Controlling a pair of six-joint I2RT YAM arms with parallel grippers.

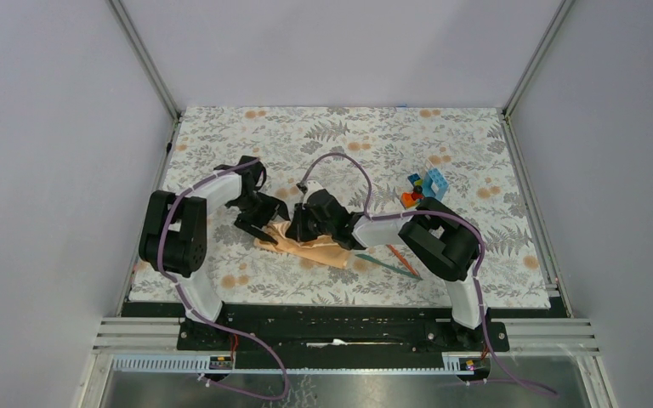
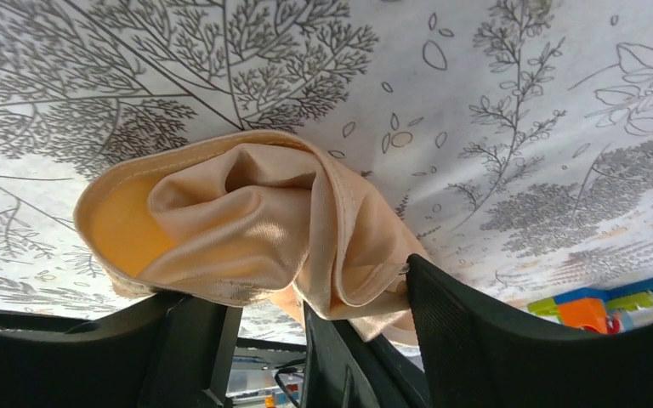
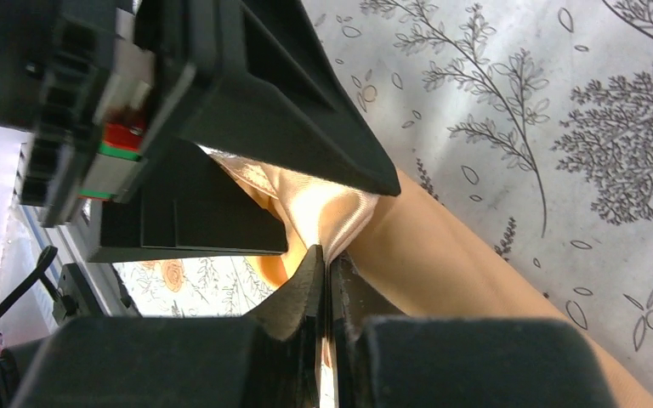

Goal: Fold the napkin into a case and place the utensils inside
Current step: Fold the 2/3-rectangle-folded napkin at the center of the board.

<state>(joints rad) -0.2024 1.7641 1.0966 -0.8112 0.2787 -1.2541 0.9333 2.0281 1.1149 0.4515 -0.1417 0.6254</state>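
My right tool (image 3: 327, 259) is clenched on a fold of the peach-orange shiny satin napkin (image 2: 247, 221). My left tool (image 1: 253, 221) straddles the napkin's bunched end; it is not gripping yet.

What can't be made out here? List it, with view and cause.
- Top view: folds of the napkin, covered by the left gripper and right gripper.
- Top view: the utensils, partly under the right arm, too small to identify.
- Left wrist: the napkin's lower edge, hidden by the left gripper's fingers.
- Right wrist: the napkin's far side, behind the blurred left gripper.
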